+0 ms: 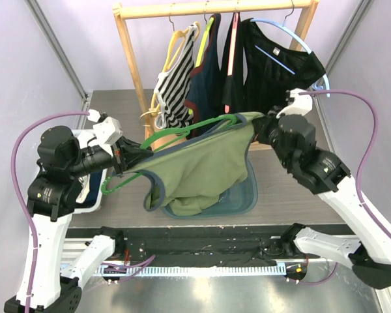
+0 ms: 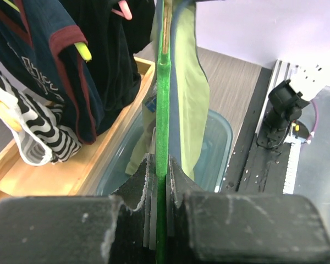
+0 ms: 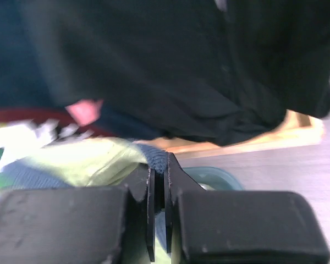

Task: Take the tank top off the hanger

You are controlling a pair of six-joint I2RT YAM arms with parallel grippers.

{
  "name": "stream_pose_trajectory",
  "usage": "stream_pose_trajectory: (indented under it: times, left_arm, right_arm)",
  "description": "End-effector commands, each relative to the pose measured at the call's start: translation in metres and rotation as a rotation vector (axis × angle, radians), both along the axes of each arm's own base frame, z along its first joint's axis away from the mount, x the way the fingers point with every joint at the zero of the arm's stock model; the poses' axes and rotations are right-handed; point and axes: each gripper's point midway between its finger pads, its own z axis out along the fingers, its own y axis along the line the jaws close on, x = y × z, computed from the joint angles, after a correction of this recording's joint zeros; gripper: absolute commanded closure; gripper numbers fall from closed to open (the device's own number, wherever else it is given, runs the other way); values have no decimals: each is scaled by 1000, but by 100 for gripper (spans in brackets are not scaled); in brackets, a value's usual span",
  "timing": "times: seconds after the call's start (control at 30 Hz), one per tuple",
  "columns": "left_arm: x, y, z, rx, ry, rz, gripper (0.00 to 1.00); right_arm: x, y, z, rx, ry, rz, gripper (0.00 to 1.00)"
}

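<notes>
An olive-green tank top with blue-grey trim hangs on a green hanger, stretched between my two arms above a teal bin. My left gripper is shut on the hanger partway along. In the left wrist view the green bar runs straight out from between the jaws of that gripper, with the tank top draped to its right. At the top's right shoulder, my right gripper is shut on it. The right wrist view shows the blue ribbed trim pinched in this gripper.
A wooden clothes rack stands behind, carrying a striped top, a navy top and a black garment on hangers. The teal bin sits beneath the tank top. A white tray lies by the left arm.
</notes>
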Motion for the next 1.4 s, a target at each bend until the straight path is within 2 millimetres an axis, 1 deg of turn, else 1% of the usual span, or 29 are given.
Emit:
stream_pose_trajectory:
  times: [0.0, 0.03, 0.07, 0.1, 0.17, 0.23, 0.27, 0.33, 0.37, 0.43, 0.47, 0.5, 0.57, 0.6, 0.63, 0.7, 0.73, 0.77, 0.8, 0.83, 0.87, 0.9, 0.93, 0.97, 1.03, 1.07, 1.13, 1.23, 1.37]
  left_arm:
    - [-23, 7, 17, 20, -90, -7, 100]
    - [-24, 7, 18, 21, -95, -7, 100]
    - [-25, 7, 18, 20, -96, -10, 100]
    - [-26, 7, 18, 21, -93, -12, 100]
    - [-25, 6, 18, 20, -93, -13, 100]
    - [-23, 6, 18, 17, -89, -14, 100]
    - [-19, 5, 21, 11, -97, -14, 100]
    - [-15, 2, 24, -10, -79, -16, 100]
    - [-7, 0, 30, -21, -94, -17, 100]
    - [0, -4, 38, -48, -87, -26, 100]
    - [12, -8, 45, -70, -71, -28, 100]
    - [15, -11, 49, -79, -64, -36, 100]
    - [26, -16, 54, -90, -39, -44, 100]
    - [37, -20, 56, -90, -23, -46, 100]
    - [38, -25, 57, -89, -15, -58, 100]
    - [45, -31, 59, -72, 2, -72, 100]
    - [43, -36, 57, -59, 8, -88, 100]
    - [41, -38, 48, -40, 64, -89, 100]
    - [43, -42, 46, 9, 12, -109, 100]
    - [45, -42, 26, 70, 76, -83, 100]
    - [33, -54, 18, 117, 80, -140, 100]
    - [29, -58, 10, 172, 58, -169, 100]
    - [26, -61, -3, 229, 102, -188, 100]
    - [19, -68, -8, 263, 100, -213, 100]
    - [18, -72, -12, 290, 100, -231, 100]
    - [16, -73, -13, 296, 96, -238, 100]
    - [10, -74, -20, 331, 88, -269, 100]
    - [0, -75, -35, 412, 104, -324, 100]
    - [-8, -82, -40, 454, 131, -390, 100]
  right_arm:
    - [23, -74, -8, 15, 54, -246, 99]
    - [26, -69, -15, 25, 80, -206, 99]
    - [29, -70, -26, 23, 105, -205, 99]
    - [32, -74, -30, 29, 110, -212, 99]
    - [34, -67, -35, 33, 102, -173, 99]
    - [29, -59, -33, 43, 80, -115, 99]
    - [27, -47, -33, 59, 66, -45, 99]
    - [20, -38, -29, 58, 38, 35, 97]
    - [18, -29, -30, 62, 26, 90, 96]
    - [7, -8, -30, 72, 22, 225, 85]
    - [1, -1, -27, 66, 4, 286, 79]
    - [-8, 8, -23, 73, -5, 355, 64]
    - [-19, 13, -11, 58, -45, 423, 50]
    - [-24, 15, -6, 52, -56, 451, 40]
    - [-29, 18, -1, 42, -63, 487, 36]
    - [-41, 15, 14, -10, -86, 521, 27]
    - [-47, 17, 19, -27, -90, 553, 25]
    - [-58, 13, 30, -44, -94, 567, 23]
    - [-60, 12, 34, -80, -101, 581, 22]
    - [-71, 11, 52, -85, -143, 609, 22]
    - [-77, 11, 55, -99, -141, 630, 21]
    - [-82, 11, 63, -113, -170, 648, 21]
    - [-84, 11, 70, -121, -187, 660, 21]
    - [-93, 11, 85, -126, -225, 681, 22]
    - [-93, 13, 92, -155, -243, 706, 23]
    - [-100, 16, 100, -155, -263, 740, 25]
    - [-101, 26, 97, -170, -257, 806, 25]
    - [-115, 46, 87, -165, -217, 962, 25]
    - [-126, 62, 73, -145, -180, 1089, 26]
